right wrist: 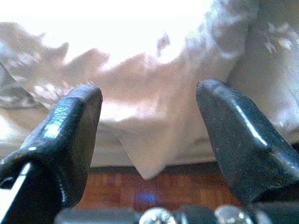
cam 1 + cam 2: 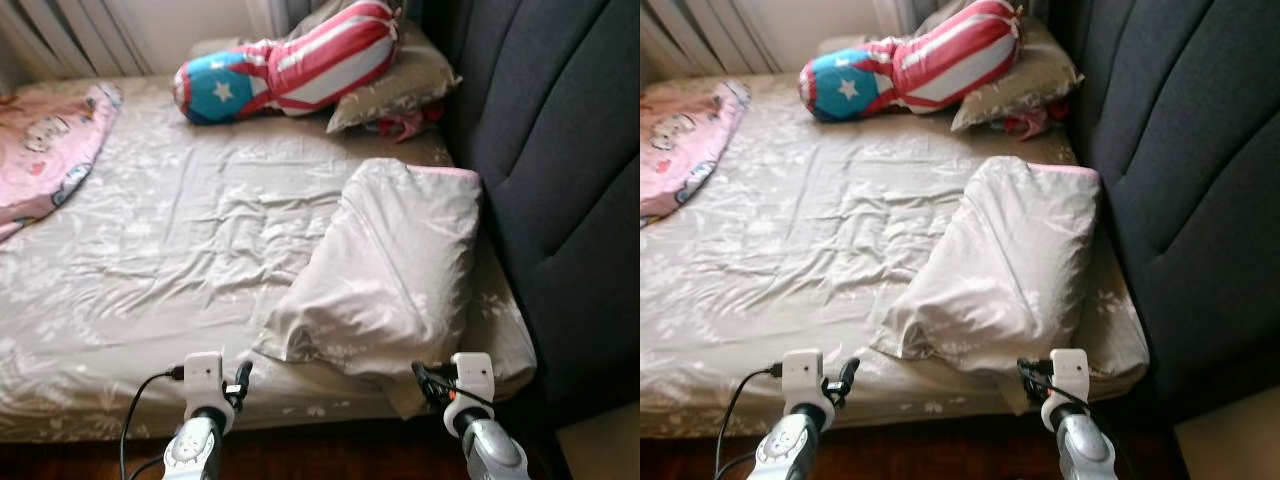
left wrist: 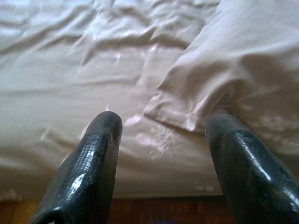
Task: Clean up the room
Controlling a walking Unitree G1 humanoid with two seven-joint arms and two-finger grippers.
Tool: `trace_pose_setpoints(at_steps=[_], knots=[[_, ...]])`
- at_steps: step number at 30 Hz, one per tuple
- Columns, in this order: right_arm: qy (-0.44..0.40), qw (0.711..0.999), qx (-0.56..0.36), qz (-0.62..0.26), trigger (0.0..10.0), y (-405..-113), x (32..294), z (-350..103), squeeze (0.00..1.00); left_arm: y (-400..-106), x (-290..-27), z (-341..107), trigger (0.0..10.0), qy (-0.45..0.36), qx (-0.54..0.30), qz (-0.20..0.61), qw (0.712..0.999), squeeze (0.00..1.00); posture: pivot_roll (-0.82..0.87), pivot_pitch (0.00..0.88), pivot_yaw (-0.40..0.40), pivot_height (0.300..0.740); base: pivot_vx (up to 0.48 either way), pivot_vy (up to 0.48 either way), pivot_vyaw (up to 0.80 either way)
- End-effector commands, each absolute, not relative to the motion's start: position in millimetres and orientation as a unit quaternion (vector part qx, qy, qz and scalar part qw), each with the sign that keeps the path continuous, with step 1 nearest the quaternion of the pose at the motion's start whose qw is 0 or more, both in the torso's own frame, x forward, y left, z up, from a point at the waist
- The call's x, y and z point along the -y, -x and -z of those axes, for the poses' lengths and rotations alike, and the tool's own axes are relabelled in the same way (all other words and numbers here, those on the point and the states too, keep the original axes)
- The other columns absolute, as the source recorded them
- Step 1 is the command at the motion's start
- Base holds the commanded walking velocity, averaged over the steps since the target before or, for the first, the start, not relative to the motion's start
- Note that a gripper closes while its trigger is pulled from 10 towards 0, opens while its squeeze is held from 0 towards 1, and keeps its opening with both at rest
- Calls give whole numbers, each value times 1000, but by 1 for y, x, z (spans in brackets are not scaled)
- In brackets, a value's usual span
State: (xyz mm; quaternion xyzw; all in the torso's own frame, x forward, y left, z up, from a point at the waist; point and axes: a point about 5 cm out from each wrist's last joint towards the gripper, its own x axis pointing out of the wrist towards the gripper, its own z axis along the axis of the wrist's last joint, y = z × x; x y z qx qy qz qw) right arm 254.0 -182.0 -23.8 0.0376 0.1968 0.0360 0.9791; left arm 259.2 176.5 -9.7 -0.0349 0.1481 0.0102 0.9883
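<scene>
Now, line by line:

Bed (image 2: 150,300): covered by a rumpled grey floral sheet, with its near edge just ahead of both grippers.

Large pillow (image 2: 385,270): grey, lying crooked on the right half of the bed beside the dark padded headboard (image 2: 560,180); its near corner droops over the mattress edge.

Left gripper (image 3: 161,154): held low at the bed's near edge, its 2 black fingers (image 3: 88,163) spread apart and holding nothing; the pillow's near left corner lies just beyond them on the sheet.

Right gripper (image 1: 147,126): also at the near edge, in front of the pillow's hanging corner, fingers wide apart and empty; the cloth corner dangles between them, and I cannot tell whether it touches either one.

Striped cushion (image 2: 290,60): red, white and blue with a white star, lying at the far end of the bed, leaning on a second grey pillow (image 2: 400,85).

Pink blanket (image 2: 45,150): bunched at the far left of the bed, well apart from the large pillow.

Floor (image 1: 149,186): reddish wood, seen below the mattress edge.
</scene>
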Motion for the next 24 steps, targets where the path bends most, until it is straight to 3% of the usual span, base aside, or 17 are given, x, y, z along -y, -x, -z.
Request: trace_pose_setpoints(at_steps=[1, 13, 24], knots=[[-43, 983, -179, -30, 10000, -255, 184, 20, 0, -258, -169, 7, 10000, 16, -135, 13, 991, 0, -132, 143, 25, 740, 0, 0, 0], [-40, 998, -45, 25, 10000, -274, 191, -18, 0, -260, -180, -21, 10000, -16, -44, 7, 999, 0, -133, 147, 25, 740, 0, 0, 0], [-38, 998, -41, -2, 10000, -268, 176, -17, 0, -263, -177, -31, 10000, 3, -29, 5, 1000, 0, -136, 147, 20, 740, 0, 0, 0]])
